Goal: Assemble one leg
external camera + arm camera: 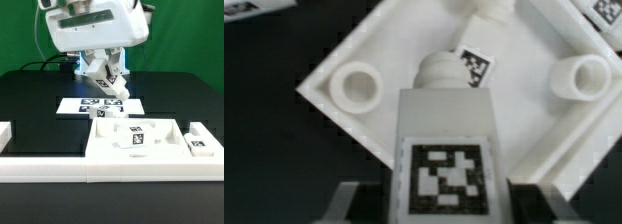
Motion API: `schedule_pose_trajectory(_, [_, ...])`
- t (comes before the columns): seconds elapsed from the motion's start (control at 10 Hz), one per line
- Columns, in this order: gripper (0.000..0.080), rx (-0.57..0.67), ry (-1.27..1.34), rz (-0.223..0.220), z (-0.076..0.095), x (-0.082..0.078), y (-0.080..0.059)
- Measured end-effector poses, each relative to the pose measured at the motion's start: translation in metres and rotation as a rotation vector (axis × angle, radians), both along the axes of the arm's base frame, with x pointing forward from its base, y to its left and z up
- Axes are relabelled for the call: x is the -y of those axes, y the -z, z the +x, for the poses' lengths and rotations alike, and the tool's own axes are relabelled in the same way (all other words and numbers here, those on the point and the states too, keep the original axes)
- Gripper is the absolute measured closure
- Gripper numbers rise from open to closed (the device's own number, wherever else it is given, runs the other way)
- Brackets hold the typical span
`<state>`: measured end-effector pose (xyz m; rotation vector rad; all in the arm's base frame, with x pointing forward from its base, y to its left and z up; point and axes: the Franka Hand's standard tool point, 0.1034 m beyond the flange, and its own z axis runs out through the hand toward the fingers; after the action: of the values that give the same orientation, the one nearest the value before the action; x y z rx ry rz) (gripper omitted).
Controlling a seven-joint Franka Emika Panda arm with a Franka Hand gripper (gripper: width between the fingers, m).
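Note:
My gripper [107,82] hangs at the middle back of the exterior view, shut on a white leg [108,80] that it holds tilted above the table. In the wrist view the leg [445,130] runs out from between the fingers [359,200]. It shows a black-and-white tag near the jaws and a rounded tip at its far end. Past the tip lies the large flat white panel [402,60] with raised round corner sockets [352,86]. The tip is near the panel's middle, and I cannot tell whether it touches.
The marker board [82,104] lies under the gripper. The panel [112,140] sits in front of it against a low white wall [60,166]. Another tagged leg [201,146] lies at the exterior view's right. A white block [4,132] stands at the left edge.

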<state>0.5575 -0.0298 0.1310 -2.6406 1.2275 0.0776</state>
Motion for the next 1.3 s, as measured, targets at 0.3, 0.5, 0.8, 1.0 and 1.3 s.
schedule_pose_trajectory(0.3, [0.0512,0.154,-0.102,-0.146,0.028,-0.028,-0.009])
schedule_pose_trajectory(0.5, [0.0512,0.242,-0.088,-0.195,0.028,-0.036,-0.005])
schedule_pose_trajectory(0.8, [0.0512,0.262,-0.242,-0.242,0.034,-0.064,0.005])
schedule_pose_trajectory(1.0, [0.0512,0.237,-0.28,-0.235,0.039,-0.077,0.007])
schedule_pose_trajectory(1.3, [0.0512,0.249,-0.277,-0.239,0.039,-0.076,0.007])
